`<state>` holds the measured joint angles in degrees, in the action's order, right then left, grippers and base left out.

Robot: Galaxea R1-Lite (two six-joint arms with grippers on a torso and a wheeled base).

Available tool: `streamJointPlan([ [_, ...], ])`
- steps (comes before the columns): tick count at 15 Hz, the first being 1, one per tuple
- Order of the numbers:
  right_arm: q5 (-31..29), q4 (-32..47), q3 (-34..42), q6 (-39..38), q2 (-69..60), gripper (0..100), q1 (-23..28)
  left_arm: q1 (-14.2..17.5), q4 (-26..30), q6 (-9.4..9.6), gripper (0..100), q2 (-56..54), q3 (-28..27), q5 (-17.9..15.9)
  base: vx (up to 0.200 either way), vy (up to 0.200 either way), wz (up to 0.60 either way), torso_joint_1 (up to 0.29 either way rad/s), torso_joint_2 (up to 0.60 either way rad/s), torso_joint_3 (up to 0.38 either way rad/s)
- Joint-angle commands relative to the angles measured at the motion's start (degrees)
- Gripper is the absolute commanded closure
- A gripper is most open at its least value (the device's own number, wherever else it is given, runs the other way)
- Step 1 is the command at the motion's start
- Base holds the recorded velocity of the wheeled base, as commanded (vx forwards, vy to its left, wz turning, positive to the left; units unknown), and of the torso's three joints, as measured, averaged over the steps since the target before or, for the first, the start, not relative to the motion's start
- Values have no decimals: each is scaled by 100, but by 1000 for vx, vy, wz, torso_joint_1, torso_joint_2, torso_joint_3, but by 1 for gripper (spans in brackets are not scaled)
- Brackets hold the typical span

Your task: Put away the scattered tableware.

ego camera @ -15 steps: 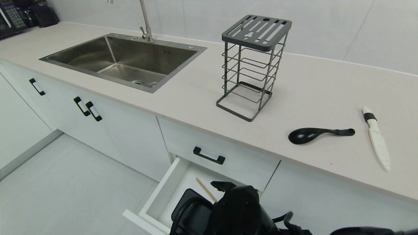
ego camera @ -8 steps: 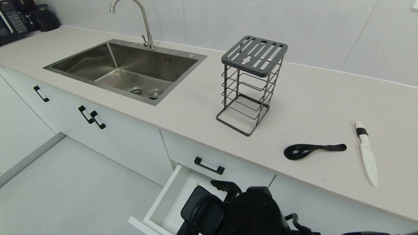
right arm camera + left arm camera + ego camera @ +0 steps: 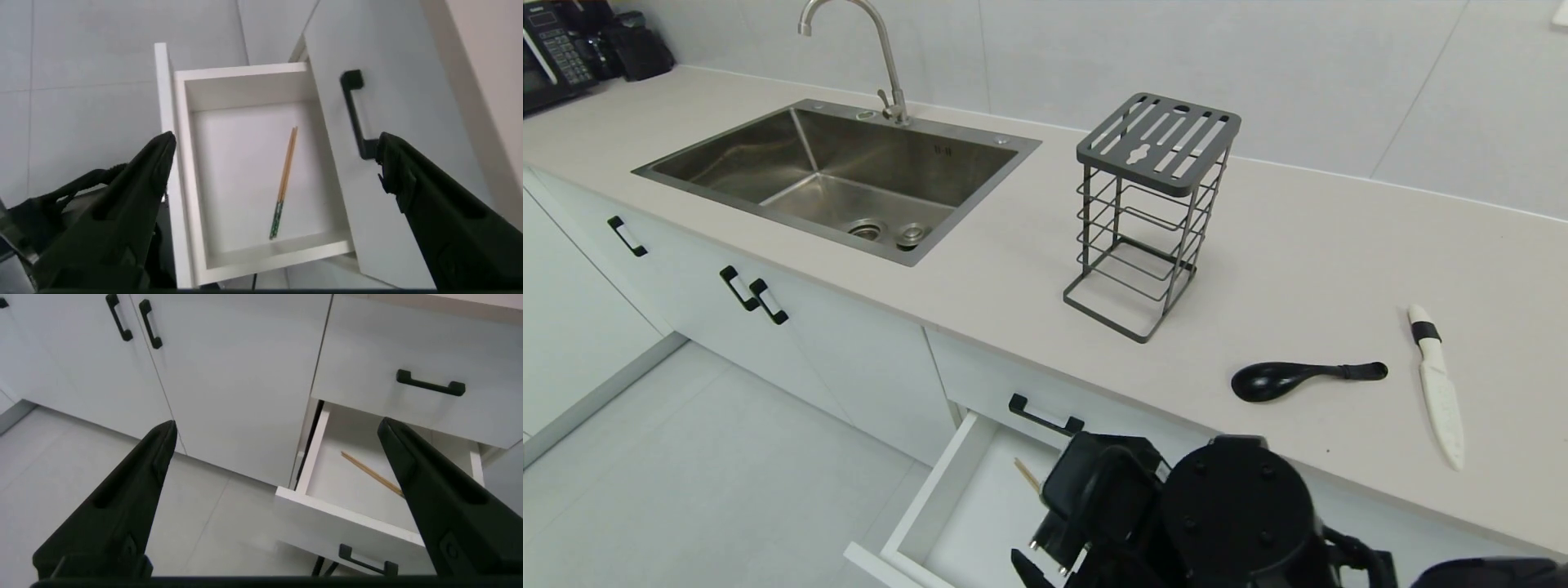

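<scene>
Across the upper two-thirds of the head view: pale countertop (image 3: 1013, 269), running upper left to lower right. Steel sink (image 3: 882, 147) set into it at upper left, tap (image 3: 882, 57) behind.

Lower centre, under the counter edge: white drawer (image 3: 915, 523) pulled open, below a shut drawer front with a black handle (image 3: 1045, 415). White cabinet doors (image 3: 833, 343) to its left.

Centre of frame: dark wire rack (image 3: 1147, 212), upright, slotted top, nothing in it.

Right gripper (image 3: 275, 139) hangs over the open drawer, fingers spread wide, holding nothing. Left gripper (image 3: 274, 425) faces the cabinet fronts and the open drawer from farther off; fingers likewise wide apart, holding nothing.

Tableware:
- White knife (image 3: 1437, 384), black band near the handle end, flat on the counter at far right.
- Black spoon (image 3: 1298, 378), flat on the counter just left of the knife, apart from it, bowl toward the rack side.
- Wooden chopsticks (image 3: 283, 184), green-patterned at one end, lying close together on the drawer floor.
</scene>
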<state>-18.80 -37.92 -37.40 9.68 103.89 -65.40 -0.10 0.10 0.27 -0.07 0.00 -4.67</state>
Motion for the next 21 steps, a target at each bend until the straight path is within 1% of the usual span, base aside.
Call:
streamJointPlan([
  [1, 8, 13, 391, -63, -580, 0, 151, 1, -1, 0, 0, 7, 0, 1, 0, 0, 0, 0, 0, 0],
  [2, 8, 13, 646, -124, -844, 0, 159, 1, -1, 0, 0, 7, 0, 1, 0, 0, 0, 0, 0, 0],
  [4, 17, 40, 1068, -142, -1442, 0, 432, 1, -1, 0, 0, 7, 0, 1, 0, 0, 0, 0, 0, 0],
  [6, 52, 66, 1481, -142, -1960, 0, 845, 1, -1, 0, 0, 7, 0, 1, 0, 0, 0, 0, 0, 0],
  [7, 131, 110, 1648, -142, -2189, 0, 994, 1, -1, 0, 0, 7, 0, 1, 0, 0, 0, 0, 0, 0],
  [8, 359, 136, 1692, -124, -2373, 0, 1161, 1, -1, 0, 0, 7, 0, 1, 0, 0, 0, 0, 0, 0],
  [11, 649, 145, 1613, -107, -2734, 0, 1680, 1, -1, 0, 0, 7, 0, 1, 0, 0, 0, 0, 0, 0],
  [14, 1071, 189, 1472, -89, -2742, 0, 2278, 1, -1, 0, 0, 7, 0, 1, 0, 0, 0, 0, 0, 0],
  [15, 1115, 198, 1437, -89, -2742, 0, 2339, 1, -1, 0, 0, 7, 0, 1, 0, 0, 0, 0, 0, 0],
  [16, 1335, 268, 1253, -89, -2742, 0, 2647, 1, -1, 0, 0, 7, 0, 1, 0, 0, 0, 0, 0, 0],
  [17, 1467, 338, 1209, -89, -2734, 0, 2796, 1, -1, 0, 0, 7, 0, 1, 0, 0, 0, 0, 0, 0],
  [20, 1836, 470, 1226, -28, -2734, 0, 3253, 1, -1, 0, 0, 7, 0, 1, 0, 0, 0, 0, 0, 0],
  [21, 2275, 584, 1209, 166, -2725, 0, 3745, 1, -1, 0, 0, 7, 0, 1, 0, 0, 0, 0, 0, 0],
])
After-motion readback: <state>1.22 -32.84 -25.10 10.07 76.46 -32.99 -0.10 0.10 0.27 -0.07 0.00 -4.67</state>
